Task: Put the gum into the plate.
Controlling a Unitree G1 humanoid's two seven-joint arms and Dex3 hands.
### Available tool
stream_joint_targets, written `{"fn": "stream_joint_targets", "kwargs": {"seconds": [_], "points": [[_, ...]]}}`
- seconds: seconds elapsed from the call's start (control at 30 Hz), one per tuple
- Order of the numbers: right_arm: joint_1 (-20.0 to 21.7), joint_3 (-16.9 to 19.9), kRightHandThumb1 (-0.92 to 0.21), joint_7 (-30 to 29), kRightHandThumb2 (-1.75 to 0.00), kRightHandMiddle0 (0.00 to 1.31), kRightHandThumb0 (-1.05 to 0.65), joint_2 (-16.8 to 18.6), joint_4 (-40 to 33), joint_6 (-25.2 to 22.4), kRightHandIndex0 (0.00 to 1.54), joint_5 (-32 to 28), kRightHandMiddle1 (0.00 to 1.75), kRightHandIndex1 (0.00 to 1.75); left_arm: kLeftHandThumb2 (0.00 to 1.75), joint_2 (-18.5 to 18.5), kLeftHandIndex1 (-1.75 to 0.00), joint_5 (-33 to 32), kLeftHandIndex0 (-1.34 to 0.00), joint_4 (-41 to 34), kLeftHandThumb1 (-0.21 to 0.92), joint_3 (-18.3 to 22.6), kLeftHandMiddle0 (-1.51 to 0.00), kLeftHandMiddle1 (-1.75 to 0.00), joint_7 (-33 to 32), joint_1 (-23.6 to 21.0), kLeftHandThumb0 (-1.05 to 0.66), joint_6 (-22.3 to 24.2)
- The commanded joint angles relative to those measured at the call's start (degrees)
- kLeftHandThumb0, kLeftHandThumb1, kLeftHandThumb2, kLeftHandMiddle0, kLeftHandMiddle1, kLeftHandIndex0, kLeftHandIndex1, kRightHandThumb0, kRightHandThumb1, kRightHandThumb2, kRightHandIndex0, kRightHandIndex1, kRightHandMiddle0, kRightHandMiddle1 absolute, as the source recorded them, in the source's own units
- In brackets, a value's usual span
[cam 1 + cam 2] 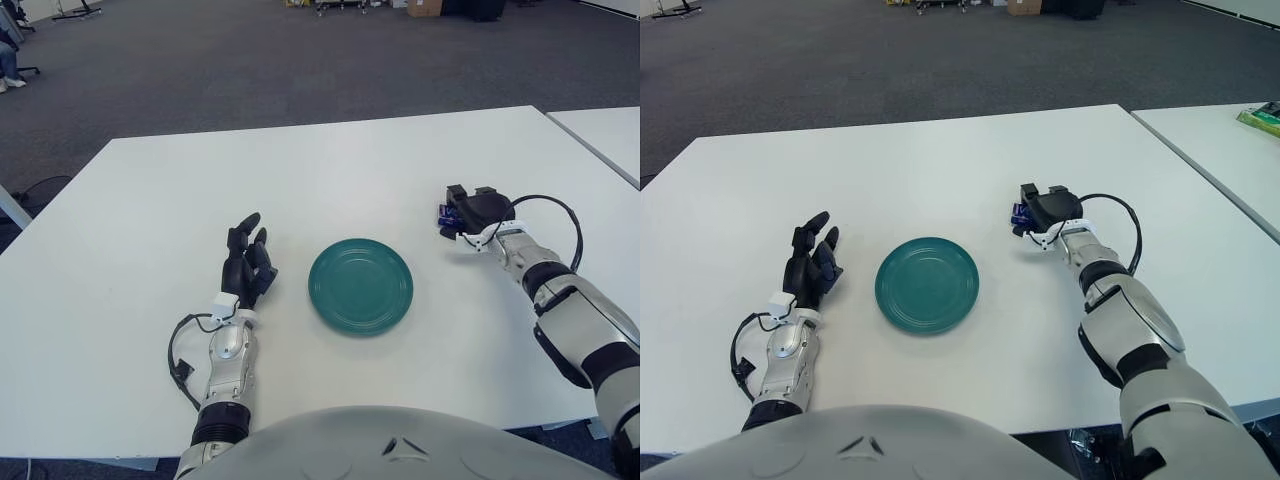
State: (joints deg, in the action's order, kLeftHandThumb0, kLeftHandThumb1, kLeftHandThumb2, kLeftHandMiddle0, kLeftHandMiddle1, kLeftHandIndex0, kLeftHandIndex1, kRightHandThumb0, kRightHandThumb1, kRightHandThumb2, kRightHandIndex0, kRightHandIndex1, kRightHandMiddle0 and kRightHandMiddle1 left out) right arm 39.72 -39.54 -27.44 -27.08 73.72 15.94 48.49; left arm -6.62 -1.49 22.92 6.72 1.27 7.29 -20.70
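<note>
Looking down, I see a wide white tabletop (330,170) with a round green plate (360,285) at its middle, holding nothing. My right hand (470,215) sits to the plate's right, well apart from it, fingers (457,193) clenched around the small blue gum (444,214). My left hand (247,262) shows just left of the plate, fingers released and spread.

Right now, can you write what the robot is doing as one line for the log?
right hand: curled on blue gum, right of plate | plate: holds nothing | left hand: open, left of plate
</note>
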Motion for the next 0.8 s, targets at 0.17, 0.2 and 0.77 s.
{"fn": "stream_joint_targets", "kwargs": {"seconds": [0.17, 0.2, 0.77], "points": [[-10.8, -2.2, -0.63, -0.4, -0.92, 0.38, -0.4, 0.4, 1.0, 4.3, 0.93, 0.9, 1.75, 1.75, 0.89, -0.8, -0.9, -1.2, -0.04, 13.1, 0.92, 0.6, -0.44, -0.02, 0.3, 9.0, -0.75, 2.2], [-10.6, -2.1, -0.63, -0.5, -0.92, 0.38, -0.4, 0.2, 0.8, 4.6, 0.93, 0.8, 1.75, 1.75, 0.89, -0.8, -0.9, -1.1, -0.04, 13.1, 0.92, 0.5, -0.44, -0.02, 0.3, 8.9, -0.75, 2.1], [1.4, 5.8, -0.55, 4.8, -1.02, 0.44, -0.42, -9.8, -15.5, 13.5, 0.97, -4.1, 1.75, 1.75, 0.89, -0.3, -0.91, -1.4, -0.05, 14.3, 0.92, 0.9, -0.45, -0.02, 0.4, 8.1, -0.75, 2.1]]}}
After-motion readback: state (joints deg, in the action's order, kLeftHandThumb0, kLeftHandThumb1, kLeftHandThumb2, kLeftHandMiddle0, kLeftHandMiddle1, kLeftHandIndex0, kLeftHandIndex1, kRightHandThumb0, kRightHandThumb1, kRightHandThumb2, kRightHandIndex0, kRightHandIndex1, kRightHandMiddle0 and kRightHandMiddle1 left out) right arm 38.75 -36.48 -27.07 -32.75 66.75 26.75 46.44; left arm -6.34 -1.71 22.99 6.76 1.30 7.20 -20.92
